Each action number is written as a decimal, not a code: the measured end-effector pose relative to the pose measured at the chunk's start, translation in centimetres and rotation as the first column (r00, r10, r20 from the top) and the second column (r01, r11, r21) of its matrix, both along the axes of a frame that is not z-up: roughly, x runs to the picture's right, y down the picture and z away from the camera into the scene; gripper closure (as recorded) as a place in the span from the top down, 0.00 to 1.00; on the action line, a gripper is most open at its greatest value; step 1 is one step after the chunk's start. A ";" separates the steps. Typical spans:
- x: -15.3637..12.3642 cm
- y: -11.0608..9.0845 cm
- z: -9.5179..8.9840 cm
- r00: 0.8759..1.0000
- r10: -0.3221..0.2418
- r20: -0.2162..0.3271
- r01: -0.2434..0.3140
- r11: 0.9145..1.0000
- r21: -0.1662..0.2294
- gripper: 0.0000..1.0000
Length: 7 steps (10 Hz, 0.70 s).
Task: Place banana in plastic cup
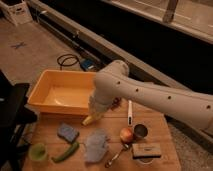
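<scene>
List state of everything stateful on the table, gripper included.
gripper: by the yellow tub's front wall, right at the banana.
banana: at the gripper's tip, not in the cup; whether it is lifted is unclear.
plastic cup: upright at the front-left corner, no banana in it.
yellow tub: upright, open top.
metal cup: upright, beside the apple.
grey cloth: crumpled, on the table.
</scene>
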<state>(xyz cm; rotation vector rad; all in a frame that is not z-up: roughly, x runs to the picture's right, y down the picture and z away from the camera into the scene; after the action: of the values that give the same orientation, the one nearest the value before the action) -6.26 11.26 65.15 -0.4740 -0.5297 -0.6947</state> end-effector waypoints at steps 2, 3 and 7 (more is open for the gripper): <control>-5.7 0.5 -0.7 0.995 -0.077 0.069 0.076 0.997 0.024 0.00; -7.6 0.9 -0.8 0.990 -0.105 0.096 0.103 0.994 0.029 0.00; -16.8 4.5 -2.3 0.927 -0.271 0.260 0.268 0.962 0.044 0.00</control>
<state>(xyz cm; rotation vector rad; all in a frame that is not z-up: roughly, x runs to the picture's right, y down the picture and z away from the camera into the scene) -23.10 15.81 62.87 -0.4536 -0.7198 -1.0335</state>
